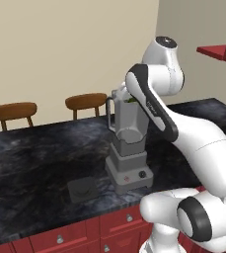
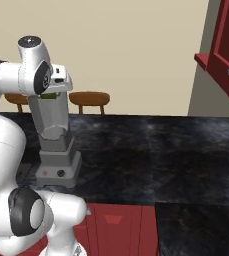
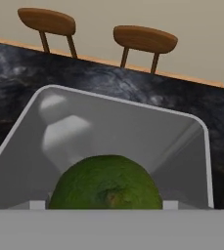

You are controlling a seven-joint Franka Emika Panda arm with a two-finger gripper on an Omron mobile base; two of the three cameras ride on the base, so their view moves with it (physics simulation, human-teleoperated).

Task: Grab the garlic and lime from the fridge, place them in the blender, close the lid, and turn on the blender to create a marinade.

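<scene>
Lime [image 3: 106, 183]: one, at blender [image 1: 128, 143] jar's open top, between spread hand. One lid [image 1: 83, 189] on worktop [image 1: 30, 163] left of blender. Two stools [image 3: 145, 41] behind. No legible text.

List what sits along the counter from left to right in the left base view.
Left stool → right stool → lid lying flat on the counter → blender with the lime at its open top.

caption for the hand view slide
Lime poised over the open blender jar, two stools beyond the counter.
</scene>
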